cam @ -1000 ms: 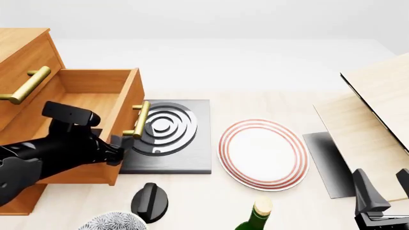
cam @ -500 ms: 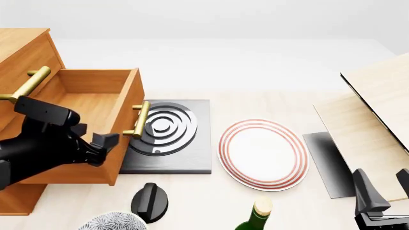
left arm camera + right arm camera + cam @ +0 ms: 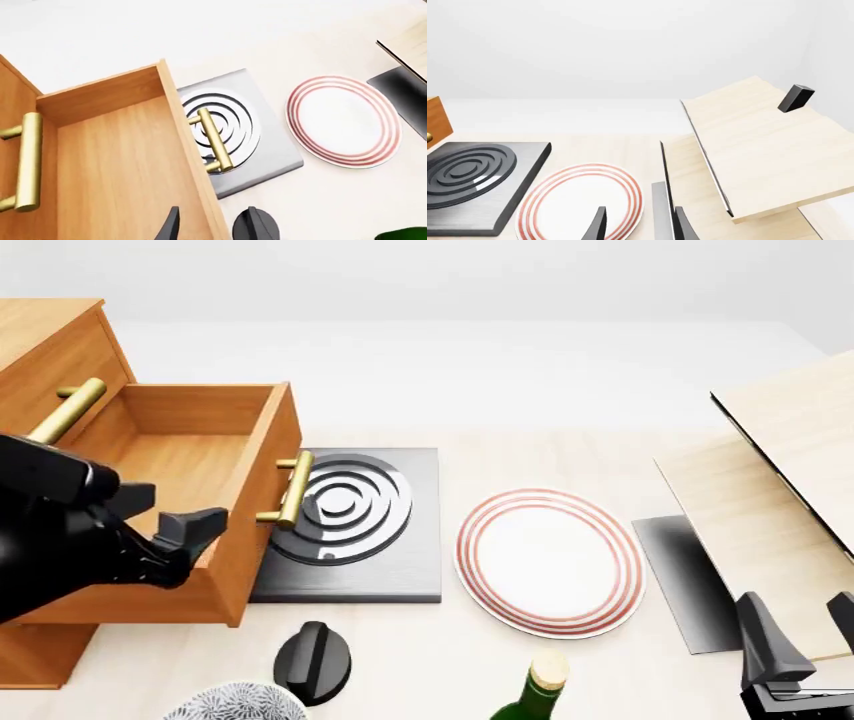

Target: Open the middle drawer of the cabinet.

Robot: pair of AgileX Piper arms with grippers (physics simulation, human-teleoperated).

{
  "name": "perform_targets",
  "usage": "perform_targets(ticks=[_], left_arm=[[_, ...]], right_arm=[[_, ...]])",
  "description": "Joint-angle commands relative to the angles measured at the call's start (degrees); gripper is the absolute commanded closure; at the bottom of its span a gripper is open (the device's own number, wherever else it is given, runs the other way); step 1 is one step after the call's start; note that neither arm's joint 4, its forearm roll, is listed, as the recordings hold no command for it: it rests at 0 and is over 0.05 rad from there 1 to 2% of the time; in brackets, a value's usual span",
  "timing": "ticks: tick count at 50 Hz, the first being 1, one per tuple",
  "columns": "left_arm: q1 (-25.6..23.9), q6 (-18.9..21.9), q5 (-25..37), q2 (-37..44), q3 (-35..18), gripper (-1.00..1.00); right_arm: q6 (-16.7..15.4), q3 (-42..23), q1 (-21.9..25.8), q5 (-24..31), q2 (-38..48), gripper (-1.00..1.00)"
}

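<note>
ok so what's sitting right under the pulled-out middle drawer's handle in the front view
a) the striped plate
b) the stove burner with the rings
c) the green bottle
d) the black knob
b: in the front view the middle drawer is pulled out and its brass handle hangs over the left edge of the stove burner, while the striped plate lies apart to the right.

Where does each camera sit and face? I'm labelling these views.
Front view: above and behind the arms, facing forward-down at the open middle drawer; left gripper shows.
Left wrist view: over that drawer, looking down; fingertips show.
Right wrist view: low, facing forward; right gripper shows.
All share the red-ringed plate.
</note>
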Motion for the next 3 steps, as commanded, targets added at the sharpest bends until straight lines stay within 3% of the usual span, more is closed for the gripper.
perform_targets(ticks=[1,3], left_arm=[[-1.44,-0.23,2.13,-3.57,-0.66,-1.0],[-1.69,-0.37,2.7,-4.39,-1.02,-1.0]], right_arm=[[0.01,0.0,0.07,0.32,-0.62,-1.0],[0.02,0.0,0.07,0.32,-0.6,-1.0]])
